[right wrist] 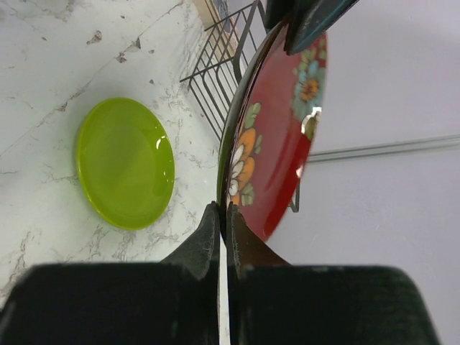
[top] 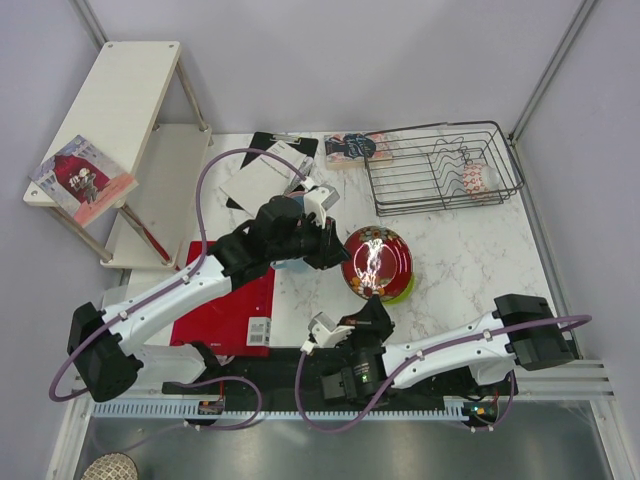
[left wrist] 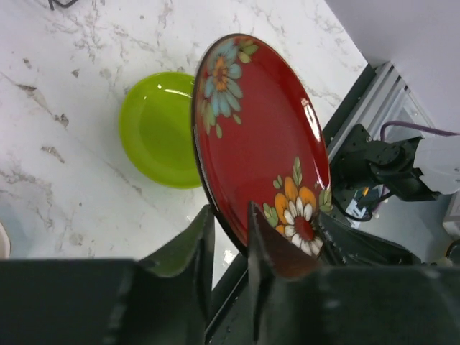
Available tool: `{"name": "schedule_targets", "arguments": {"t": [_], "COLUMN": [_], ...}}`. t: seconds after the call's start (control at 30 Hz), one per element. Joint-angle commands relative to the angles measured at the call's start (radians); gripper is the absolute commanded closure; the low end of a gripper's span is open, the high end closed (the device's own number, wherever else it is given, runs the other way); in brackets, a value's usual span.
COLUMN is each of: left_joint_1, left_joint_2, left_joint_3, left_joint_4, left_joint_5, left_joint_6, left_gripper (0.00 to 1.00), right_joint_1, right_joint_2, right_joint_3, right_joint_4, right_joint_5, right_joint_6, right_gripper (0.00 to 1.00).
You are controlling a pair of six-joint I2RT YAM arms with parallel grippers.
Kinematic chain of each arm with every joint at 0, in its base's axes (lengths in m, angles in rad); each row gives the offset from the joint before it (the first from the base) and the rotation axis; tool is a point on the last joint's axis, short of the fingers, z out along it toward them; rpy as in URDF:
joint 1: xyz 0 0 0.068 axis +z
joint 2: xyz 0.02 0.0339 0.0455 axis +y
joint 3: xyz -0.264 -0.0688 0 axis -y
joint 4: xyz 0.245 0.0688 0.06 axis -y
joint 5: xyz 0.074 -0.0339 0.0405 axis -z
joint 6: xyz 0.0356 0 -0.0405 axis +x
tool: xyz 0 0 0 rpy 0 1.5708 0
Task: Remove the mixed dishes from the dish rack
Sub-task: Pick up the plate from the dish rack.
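left tool (left wrist: 230,217) and right tool (right wrist: 221,213) both pinch dark red floral plate (top: 377,262) at left and near sides of its rim, tilted above lime-green plate (left wrist: 154,129) on surface (top: 450,250), outside dish rack (top: 440,165); looks like handover for stacking

A robotics lab test cell rather than a lived-in kitchen; plain pale grey walls (top: 350,60) close in the far side and both flanks, with bare metal frame posts (top: 548,70) at the far corners; two white-and-black robot arms (top: 170,295) sit at the near edge by a slotted aluminium rail (top: 580,378), with purple cables (top: 250,150) looping loose; the marble-patterned tabletop (top: 460,250) carries household items: a rectangular black wire dish rack (top: 420,175) far right, a pale wooden shelf unit (top: 130,100) far left.
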Motion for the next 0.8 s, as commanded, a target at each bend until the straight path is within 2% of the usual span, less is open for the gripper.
{"name": "schedule_targets", "arguments": {"t": [0.0,0.03,0.17,0.33,0.37,0.43,0.47,0.57,0.63,0.67,0.77], "left_joint_1": [0.007,0.007,0.007,0.007,0.007,0.005,0.007,0.013,0.021,0.033,0.051], "left_joint_2": [-0.002,-0.003,-0.012,-0.04,-0.042,-0.042,-0.04,-0.032,-0.019,-0.013,0.021], "left_joint_3": [0.034,0.033,0.022,-0.015,-0.013,-0.013,-0.01,-0.007,0.005,0.013,0.047], "left_joint_4": [0.032,0.032,0.042,0.085,0.085,0.086,0.088,0.089,0.086,0.088,0.088], "left_joint_5": [0.011,0.016,0.028,0.028,0.027,0.016,0.007,-0.014,-0.016,-0.01,-0.002], "left_joint_6": [0.036,0.036,0.034,0.019,0.017,0.01,0.008,-0.009,-0.024,-0.029,-0.049], "left_gripper": [0.86,0.98,0.98,0.98,0.98,0.98,0.98,0.98,0.98,0.98,0.98], "right_joint_1": [0.012,0.012,0.017,0.018,0.017,0.017,0.023,0.043,0.053,0.061,0.067], "right_joint_2": [-0.003,-0.003,0.009,0.038,0.054,0.07,0.068,0.01,-0.03,-0.075,-0.176], "right_joint_3": [0.041,0.041,0.045,0.064,0.079,0.11,0.129,0.177,0.202,0.231,0.278], "right_joint_4": [-0.033,-0.035,-0.044,-0.119,-0.137,-0.234,-0.234,-0.233,-0.219,-0.213,-0.136], "right_joint_5": [0.125,0.126,0.123,0.14,0.145,0.146,0.136,0.113,0.097,0.09,0.042], "right_joint_6": [0.019,0.021,0.033,0.142,0.174,0.305,0.309,0.341,0.334,0.318,0.243], "right_gripper": [1.0,1.0,1.0,1.0,0.96,0.79,0.61,0.38,0.29,0.2,0.08]}}
